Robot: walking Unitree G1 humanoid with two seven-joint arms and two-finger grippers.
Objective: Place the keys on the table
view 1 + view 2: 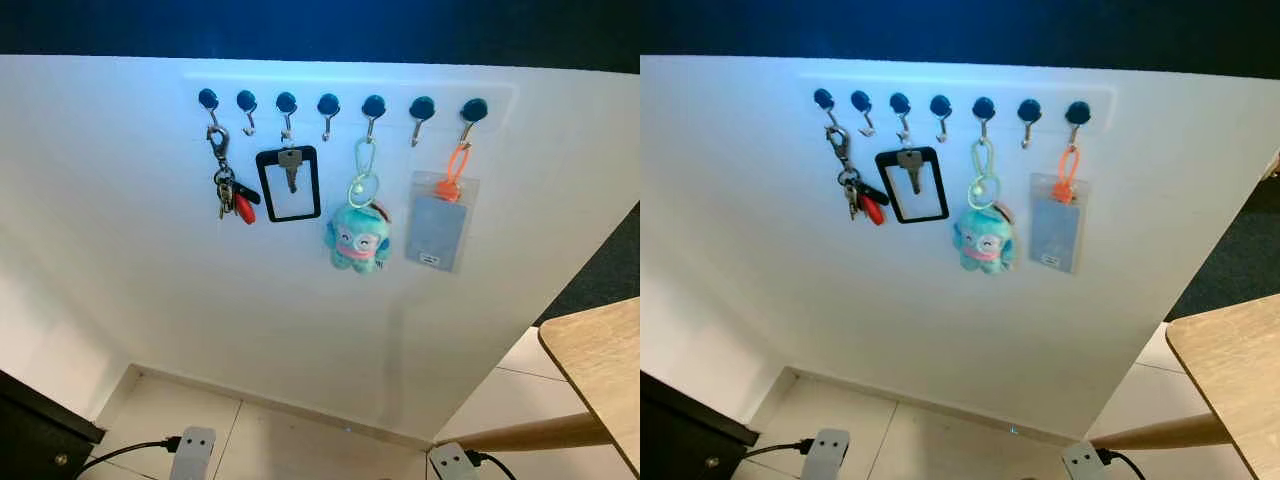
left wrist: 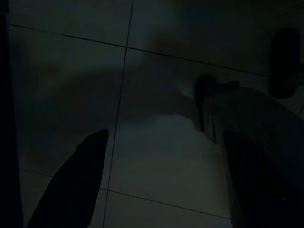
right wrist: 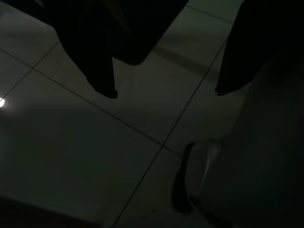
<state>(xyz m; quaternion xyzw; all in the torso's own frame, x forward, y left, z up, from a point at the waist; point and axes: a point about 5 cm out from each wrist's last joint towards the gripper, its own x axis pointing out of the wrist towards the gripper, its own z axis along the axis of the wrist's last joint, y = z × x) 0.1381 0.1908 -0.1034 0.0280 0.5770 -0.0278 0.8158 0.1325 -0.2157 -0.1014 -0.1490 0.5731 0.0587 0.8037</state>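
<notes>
On the white wall before me, a row of seven dark hooks [image 1: 328,104]. Leftmost hook: keys [image 1: 231,188] on a clip, hanging straight down, long axis vertical, red fob lowest. Next: black frame tag [image 1: 289,184] with one key; teal plush charm [image 1: 358,237]; clear card sleeve [image 1: 441,222], its label unreadable. Far right: wooden table [image 1: 600,362], well apart. My left gripper [image 2: 161,156] and right gripper [image 3: 164,90] hang over floor tiles, fingers spread wide.

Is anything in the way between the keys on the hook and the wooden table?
Nothing visible blocks that path. The keys hang from the leftmost hook; the table is lower right. The black frame, plush toy and card holder hang flat against the wall.
</notes>
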